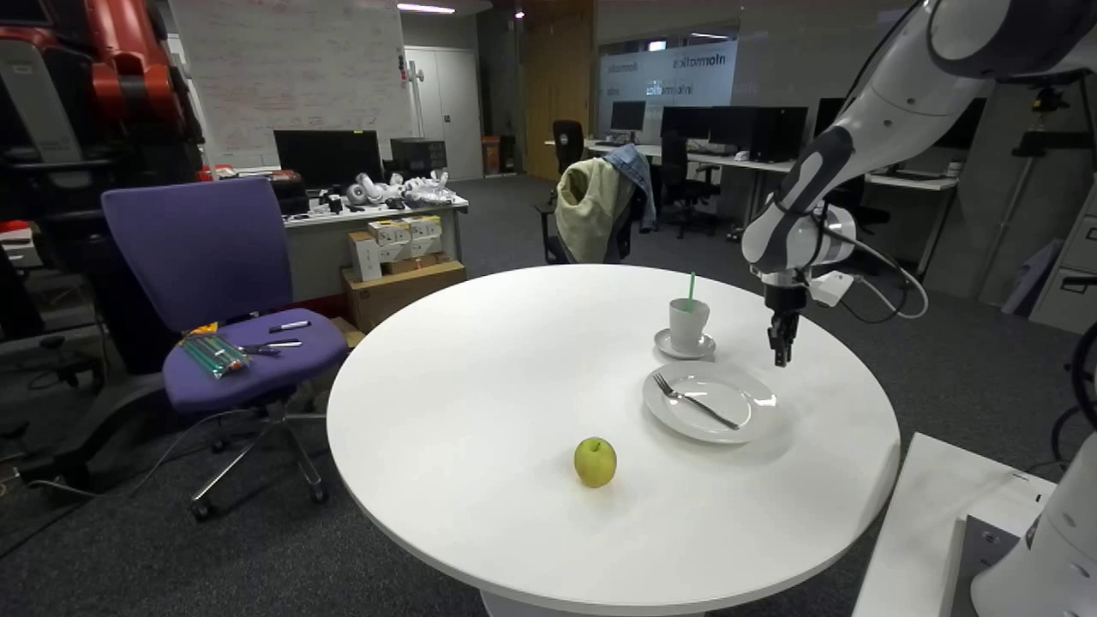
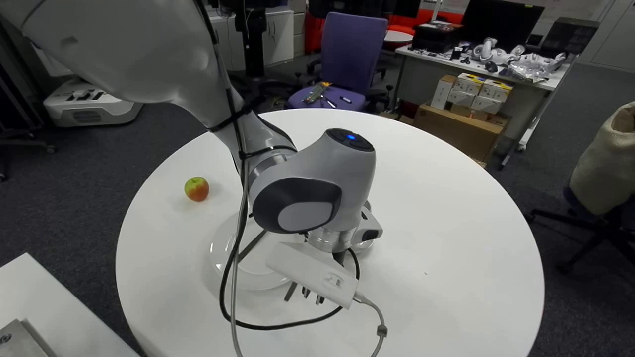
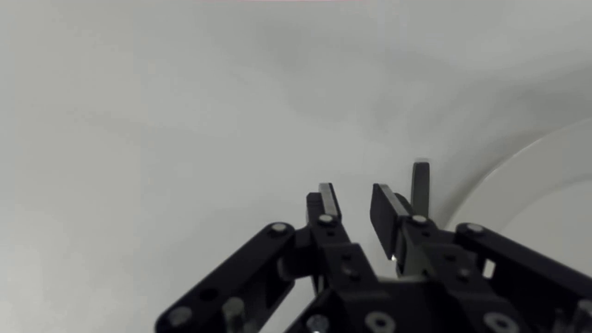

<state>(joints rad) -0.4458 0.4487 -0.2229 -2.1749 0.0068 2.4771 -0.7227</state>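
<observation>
Gripper (image 3: 352, 187): closest in the wrist view; jaws parted, released, a narrow gap between them.
Dark strip (image 3: 420, 185): just outside the jaws, partly hidden, perhaps a cutlery handle.
Plate (image 3: 518, 180): past the strip, near the gripper, bearing a fork (image 1: 696, 404).
Cup (image 1: 688, 327): near the gripper, upright on a saucer (image 1: 662, 342), green straw (image 1: 691, 290) inside.
Apple (image 1: 595, 463): across the plate from the gripper, well apart.

Table (image 1: 480, 411): round, plain white top. Directly on it: white plate (image 1: 727, 386); saucer (image 1: 704, 349) just beside the plate; one apple (image 1: 596, 463), green with a red patch, apart from both. Wrist view adds a narrow dark bar (image 3: 420, 185) just off the plate's rim, partly hidden, can't tell what.
</observation>
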